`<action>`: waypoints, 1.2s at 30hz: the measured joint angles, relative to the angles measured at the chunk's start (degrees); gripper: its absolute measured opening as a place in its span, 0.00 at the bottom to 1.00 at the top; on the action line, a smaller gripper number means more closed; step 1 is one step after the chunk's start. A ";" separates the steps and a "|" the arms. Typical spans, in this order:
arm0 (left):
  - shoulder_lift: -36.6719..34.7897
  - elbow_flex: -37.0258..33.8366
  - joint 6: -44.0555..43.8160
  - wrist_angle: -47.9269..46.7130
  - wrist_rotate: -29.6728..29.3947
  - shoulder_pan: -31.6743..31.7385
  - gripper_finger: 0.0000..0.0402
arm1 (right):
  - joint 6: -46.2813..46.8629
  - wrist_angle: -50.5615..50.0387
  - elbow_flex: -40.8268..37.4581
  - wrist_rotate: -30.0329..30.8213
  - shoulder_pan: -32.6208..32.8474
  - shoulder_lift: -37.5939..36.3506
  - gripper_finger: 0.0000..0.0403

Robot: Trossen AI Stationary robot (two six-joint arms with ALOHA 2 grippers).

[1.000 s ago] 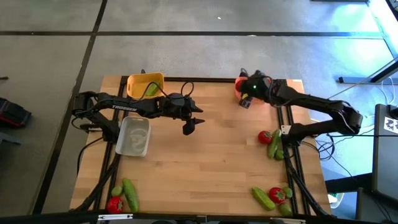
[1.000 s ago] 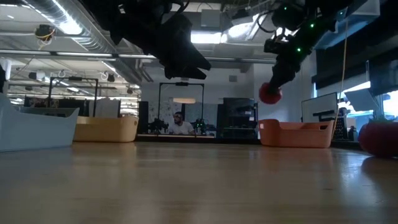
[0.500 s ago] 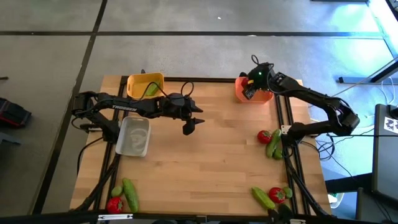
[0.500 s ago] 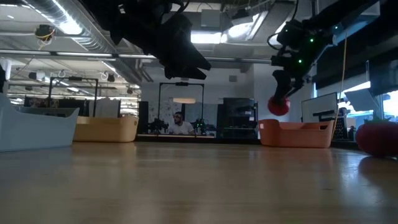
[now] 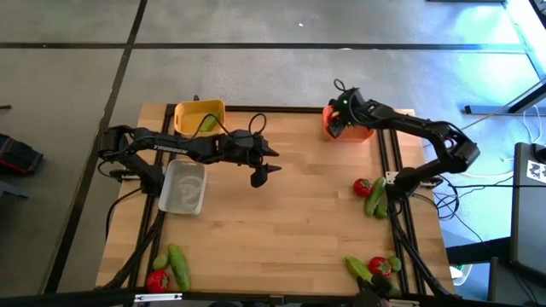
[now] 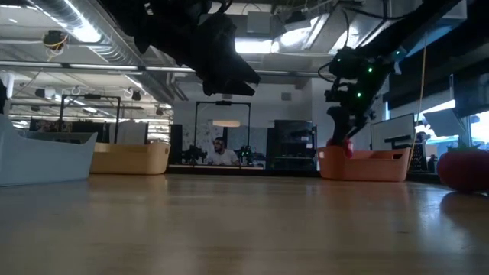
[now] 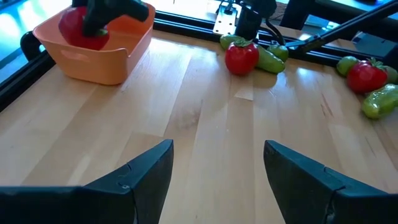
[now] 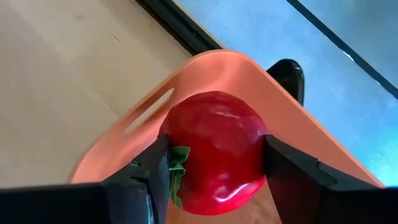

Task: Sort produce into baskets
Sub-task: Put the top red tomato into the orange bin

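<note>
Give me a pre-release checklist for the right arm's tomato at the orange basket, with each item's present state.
1. Right gripper shut on the tomato: ok.
2. Tomato over the orange basket, not the table: ok, basket wall shows behind it in the right wrist view.
3. Tomato low enough to drop: ok, about at rim height in the low view.
4. Basket has room: ok, no other produce shows in it.
5. Left gripper out of the way: ok, open over mid-table.
6. Produce left to sort: not ok, tomatoes and cucumbers lie at the right and left edges.
</note>
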 joint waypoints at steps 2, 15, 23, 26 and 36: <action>0.00 0.00 -0.15 0.00 -0.01 0.00 0.61 | -0.03 1.42 0.00 0.14 0.00 1.70 0.51; 0.00 0.00 -0.58 0.00 0.00 0.00 0.61 | -1.53 6.71 0.00 0.57 0.02 8.43 0.51; 0.00 -0.01 -0.57 0.02 0.01 0.00 0.61 | -1.87 6.59 0.00 2.52 0.02 8.48 0.65; 0.00 -0.01 -0.57 0.00 -0.01 0.00 0.61 | -3.21 6.46 0.06 4.28 0.02 8.47 0.70; 0.00 0.01 -0.57 0.00 0.00 0.00 0.61 | -4.61 -2.80 5.53 5.96 0.11 4.40 0.73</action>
